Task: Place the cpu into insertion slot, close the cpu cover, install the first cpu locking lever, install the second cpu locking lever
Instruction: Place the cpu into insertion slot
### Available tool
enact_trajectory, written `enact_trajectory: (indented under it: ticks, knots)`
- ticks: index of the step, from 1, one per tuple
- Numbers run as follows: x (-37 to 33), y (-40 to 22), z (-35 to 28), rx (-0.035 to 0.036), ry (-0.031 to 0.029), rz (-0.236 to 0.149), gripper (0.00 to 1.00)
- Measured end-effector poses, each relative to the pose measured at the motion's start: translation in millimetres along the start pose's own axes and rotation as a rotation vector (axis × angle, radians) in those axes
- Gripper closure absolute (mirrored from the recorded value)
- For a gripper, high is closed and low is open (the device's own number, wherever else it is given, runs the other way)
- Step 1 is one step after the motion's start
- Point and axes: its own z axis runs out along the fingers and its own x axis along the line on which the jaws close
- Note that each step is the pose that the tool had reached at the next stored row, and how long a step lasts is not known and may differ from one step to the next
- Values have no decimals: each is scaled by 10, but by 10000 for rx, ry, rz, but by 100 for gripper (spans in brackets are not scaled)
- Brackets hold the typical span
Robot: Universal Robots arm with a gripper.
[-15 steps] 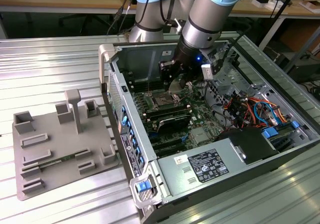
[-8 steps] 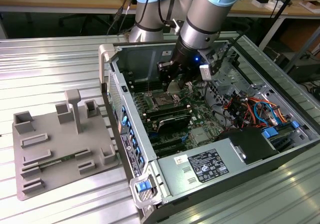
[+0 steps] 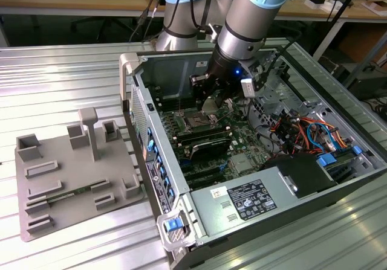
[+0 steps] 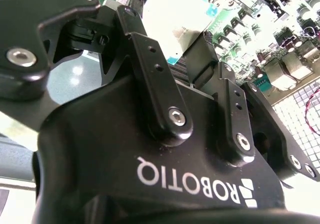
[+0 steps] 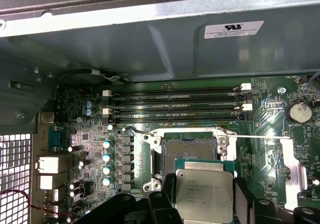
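Black gripper (image 4: 167,38) linkages loom large in the second wrist view. Up between the fingers (image 4: 145,58) sits the cpu (image 4: 175,13), pinched by two opposite edges, so the claw is clamped on the chip.

Over to the first wrist view: the cpu (image 5: 204,191) lies flat, silvery metal top facing the camera. A strip of its green board peeks out on the side toward the insertion slot (image 5: 192,146). It is near enough square, so there's no real long axis to call, but its edges run parallel with the socket's silver rim: squared up, not twisted. The chip overlaps the socket's nearer edge in this view; whether it touches or hangs above, I cannot tell. The socket's gold-brown centre is bare.

The cpu cover (image 5: 294,170) is swung off to one side, clear of the opening, and a thin wire lever (image 5: 280,136) runs past it. Long black memory slots (image 5: 175,101) lie beyond the socket, parallel to its far edge.

Exterior view now: the arm reaches down into the open computer case (image 3: 172,70), with the gripper (image 3: 211,107) near the insertion slot (image 3: 196,123). The grey power supply (image 3: 242,203) sits well apart from it.
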Motion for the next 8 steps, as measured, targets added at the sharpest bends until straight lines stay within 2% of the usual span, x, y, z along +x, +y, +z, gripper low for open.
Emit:
enact_trajectory:
  ticks: [8]
  knots:
    - [0,0,1,3,12,-139,45]
